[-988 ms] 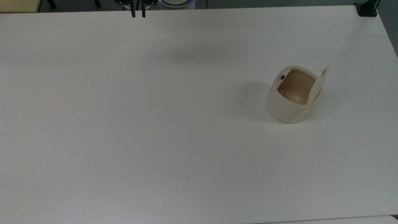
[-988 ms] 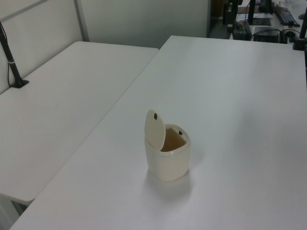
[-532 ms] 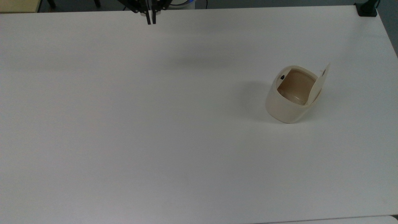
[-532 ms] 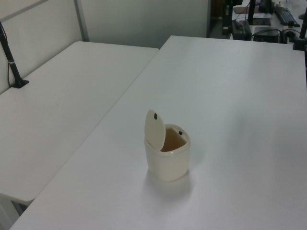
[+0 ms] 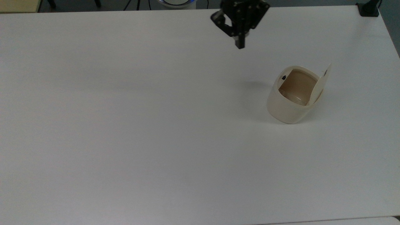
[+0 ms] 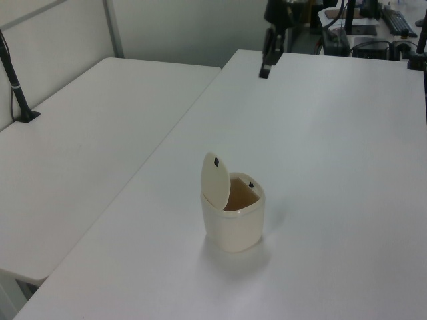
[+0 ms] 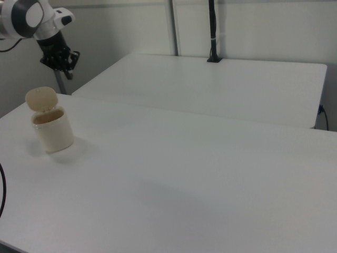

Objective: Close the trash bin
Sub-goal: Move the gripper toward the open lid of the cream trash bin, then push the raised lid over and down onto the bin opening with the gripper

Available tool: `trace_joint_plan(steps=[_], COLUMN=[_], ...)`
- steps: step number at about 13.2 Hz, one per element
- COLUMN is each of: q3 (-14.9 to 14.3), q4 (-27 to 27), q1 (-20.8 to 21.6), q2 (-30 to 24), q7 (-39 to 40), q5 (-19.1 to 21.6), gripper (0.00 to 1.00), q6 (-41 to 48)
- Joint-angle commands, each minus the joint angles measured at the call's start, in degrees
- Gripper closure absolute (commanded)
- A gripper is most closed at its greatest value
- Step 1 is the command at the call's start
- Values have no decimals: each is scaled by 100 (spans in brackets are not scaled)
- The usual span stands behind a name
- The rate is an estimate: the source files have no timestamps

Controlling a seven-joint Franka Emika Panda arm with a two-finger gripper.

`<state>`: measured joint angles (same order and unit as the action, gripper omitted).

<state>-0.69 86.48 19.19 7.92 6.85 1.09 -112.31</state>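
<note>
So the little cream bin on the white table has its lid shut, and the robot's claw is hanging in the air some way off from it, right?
Not quite: the trash bin has its lid standing open, as the left view shows. The gripper does hang in the air apart from it.

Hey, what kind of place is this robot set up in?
Probably a lab or office workspace. Plain white tables stand side by side, black clamp-mounted poles rise from their edges, and desks with a keyboard sit in the background. The gripper hangs over a table bearing the trash bin.

smooth cream plastic trash bin [image 5: 289, 107], matt white laminate table [image 5: 125, 125], black matt claw [image 5: 240, 45]
</note>
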Motion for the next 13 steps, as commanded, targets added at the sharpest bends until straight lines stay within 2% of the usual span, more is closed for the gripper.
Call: trace_joint_plan(steps=[1, 5, 10, 13], q3=[-80, -80, 200, 236], q4=[9, 9, -184, -184], q1=[611, 1235, 1368, 1464], q2=[437, 956, 1343, 1467], q7=[-87, -114, -61, 140], q5=[32, 31, -21, -21], gripper=[100, 100, 100, 100], q6=[-1184, -2557, -2927, -2954])
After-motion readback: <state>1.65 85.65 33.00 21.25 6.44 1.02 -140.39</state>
